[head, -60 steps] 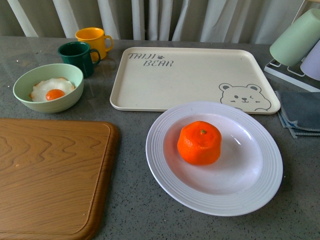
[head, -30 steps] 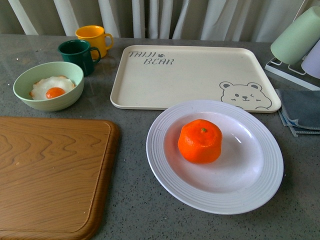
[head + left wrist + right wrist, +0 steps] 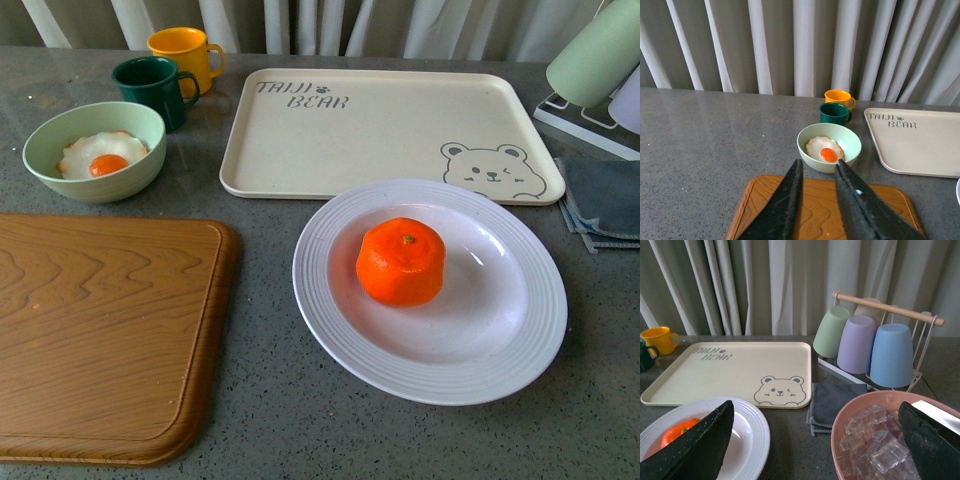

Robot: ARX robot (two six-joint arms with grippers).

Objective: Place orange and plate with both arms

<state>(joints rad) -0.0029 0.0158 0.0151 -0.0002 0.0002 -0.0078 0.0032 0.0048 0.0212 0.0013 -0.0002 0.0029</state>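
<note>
Front view: orange (image 3: 401, 262) sits in the plate (image 3: 312, 300), off the plate's centre toward 10 o'clock, stem dot up. Plate is flat on the grey counter (image 3: 260, 420). No arm shows in this view.

- Cream bear tray (image 3: 370, 140) is at 12 o'clock of the plate, and the plate's far rim meets the tray's near edge.
- Wooden cutting board (image 3: 100, 330) is at 9 o'clock, apart from the plate.
- Pale green bowl (image 3: 60, 175) with a fried egg (image 3: 100, 158) is at 10 o'clock.
- Dark green mug (image 3: 150, 88) and yellow mug (image 3: 183, 52) are beyond the bowl.
- Folded grey cloth (image 3: 600, 205) is at 2 o'clock.

Left gripper (image 3: 818, 165): fingers parted by a narrow gap, nothing between them. It is over the cutting board, with the egg bowl just past its tips. Orange is not seen in the left wrist view.

Right gripper (image 3: 815, 410): jaws spread wide, empty. One finger partly hides the orange and plate, and the gripper touches neither. A pink bowl of ice (image 3: 840, 425) is by the other finger, with a cup rack (image 3: 885, 307) beyond it.
</note>
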